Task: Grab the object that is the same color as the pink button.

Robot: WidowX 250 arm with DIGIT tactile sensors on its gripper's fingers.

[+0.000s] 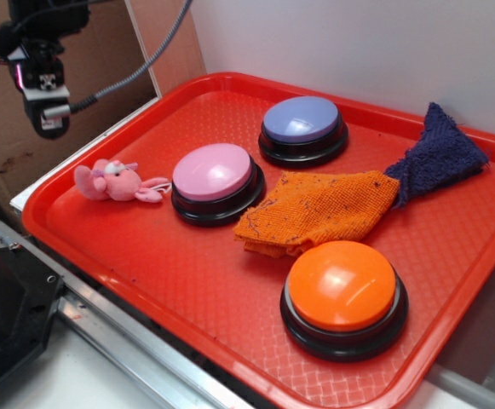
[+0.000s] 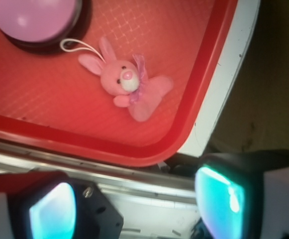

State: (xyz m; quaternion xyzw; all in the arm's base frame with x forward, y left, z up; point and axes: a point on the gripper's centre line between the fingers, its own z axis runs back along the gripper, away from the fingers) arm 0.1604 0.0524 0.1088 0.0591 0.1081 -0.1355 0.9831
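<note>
A small pink plush bunny [image 1: 115, 181] lies on the red tray [image 1: 187, 281] at its left end, just left of the pink dome button [image 1: 215, 174] on a black base. In the wrist view the bunny [image 2: 127, 82] lies face up with its loop cord toward the pink button [image 2: 35, 20]. My gripper [image 1: 47, 111] hangs high above the tray's left corner, apart from the bunny. In the wrist view my gripper [image 2: 139, 204] is open and empty, its two pads wide apart over the tray's outer edge.
A lavender-blue button [image 1: 302, 126] stands at the tray's back, an orange button [image 1: 342, 292] at the front right. An orange cloth [image 1: 319, 211] lies between them and a dark blue cloth [image 1: 439, 158] at the back right. A metal rail [image 1: 102, 328] runs along the tray's front-left edge.
</note>
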